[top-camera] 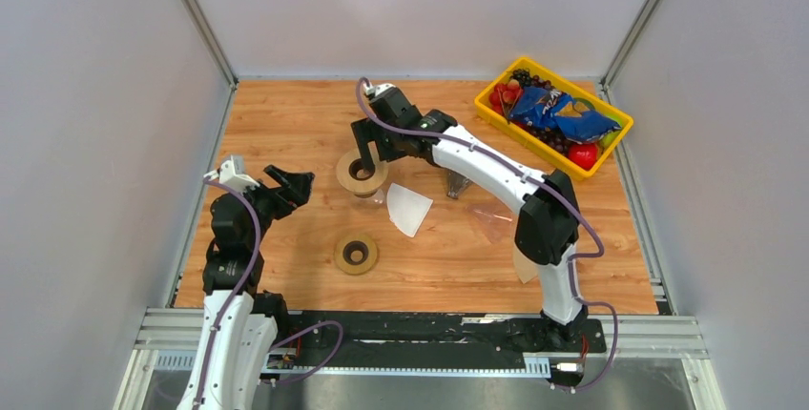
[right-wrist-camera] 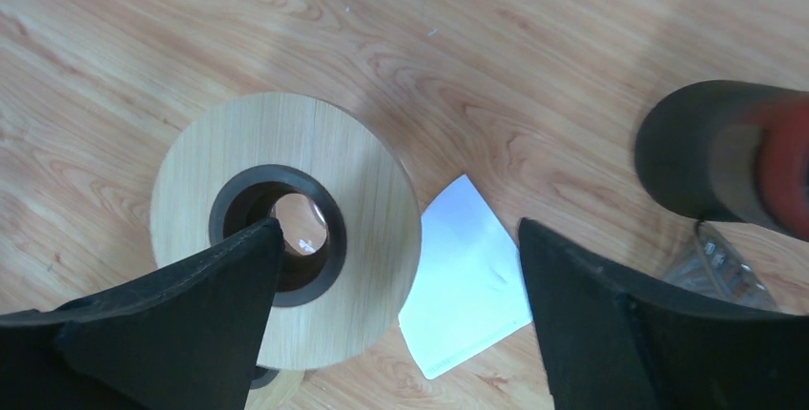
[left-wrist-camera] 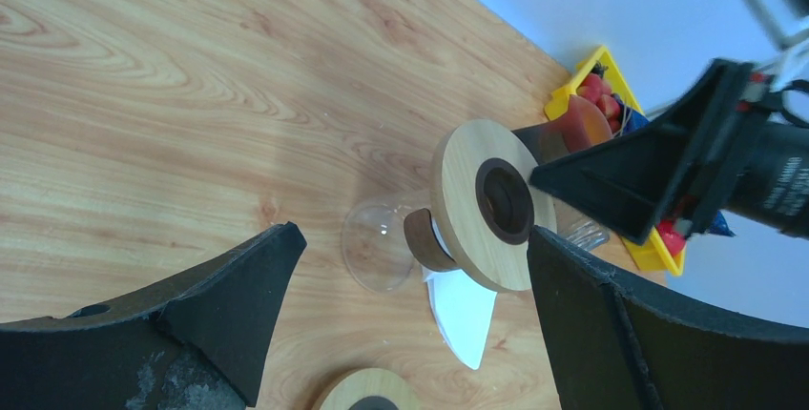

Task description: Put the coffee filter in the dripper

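While the right end effector (top-camera: 364, 160) hangs wide open over the dripper (right-wrist-camera: 315, 153), the coffee filter (top-camera: 408, 208) lies flat on the desk (top-camera: 286, 114) just right of it. Left end effector (top-camera: 292, 182): wide, empty.

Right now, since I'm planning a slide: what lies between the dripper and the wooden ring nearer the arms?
Nothing but bare table between the dripper and the wooden ring; the top view shows it.

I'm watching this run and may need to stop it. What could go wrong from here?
The right gripper hangs open just above the dripper, one finger over its wooden collar, so a sideways nudge might tip it. The paper filter lies flat on the table beside the dripper, so pinching it could fail or crumple it.
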